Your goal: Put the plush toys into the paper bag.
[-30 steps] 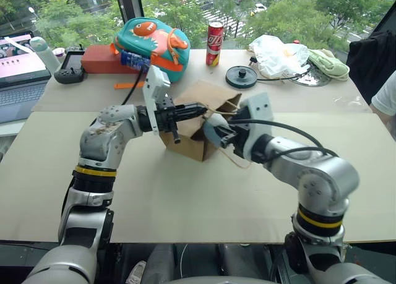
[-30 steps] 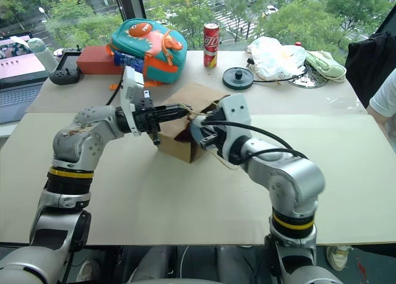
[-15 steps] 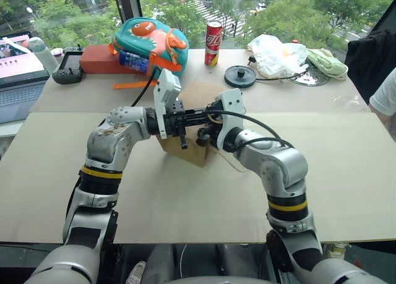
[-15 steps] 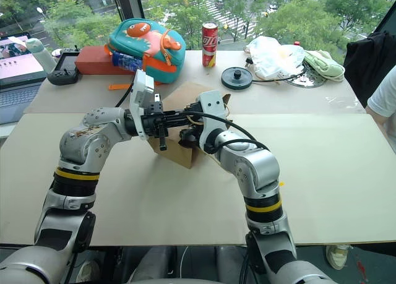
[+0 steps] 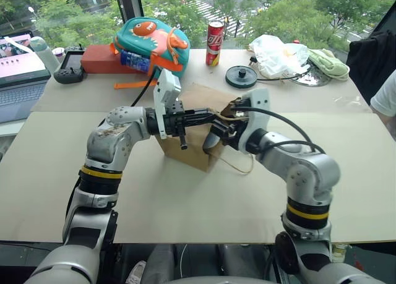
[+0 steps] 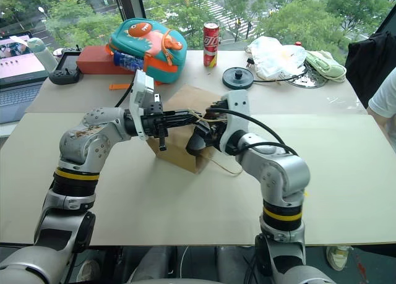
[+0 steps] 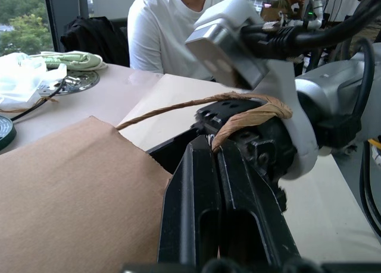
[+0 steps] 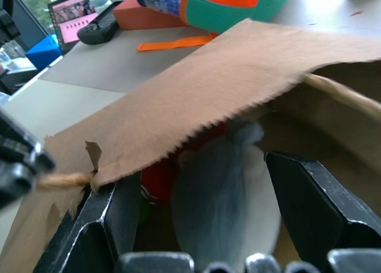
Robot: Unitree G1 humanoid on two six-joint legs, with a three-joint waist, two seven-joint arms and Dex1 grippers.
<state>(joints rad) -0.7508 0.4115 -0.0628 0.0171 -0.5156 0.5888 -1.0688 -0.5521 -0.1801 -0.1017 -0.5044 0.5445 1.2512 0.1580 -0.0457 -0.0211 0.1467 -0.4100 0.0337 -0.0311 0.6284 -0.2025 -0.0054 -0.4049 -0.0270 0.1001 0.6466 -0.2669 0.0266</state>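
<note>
The brown paper bag [image 5: 185,151] lies on its side mid-table, its mouth facing my right arm. My left gripper [image 5: 210,116] is shut on the bag's tan cord handle [image 7: 250,115] and holds the upper edge of the mouth up. Level with the mouth, my right gripper [image 8: 199,175] has its jaws wide apart. Between them, just inside the bag, sits the fuzzy grey-white ball [image 8: 226,207]. The red plush toy [image 8: 156,181] lies deeper in, under the bag's top panel [image 8: 208,88].
Along the table's far side stand a teal-and-orange backpack [image 5: 151,43], a red can [image 5: 214,44], a black round disc [image 5: 241,77], a white plastic bag [image 5: 278,54] and a pale green cloth [image 5: 328,62]. A laptop [image 5: 18,73] sits far left. A person [image 5: 387,98] is at the right edge.
My right gripper carried the grey ball into the bag's mouth, opened its jaws and drew back a little to the right. The left gripper kept its hold on the handle.
</note>
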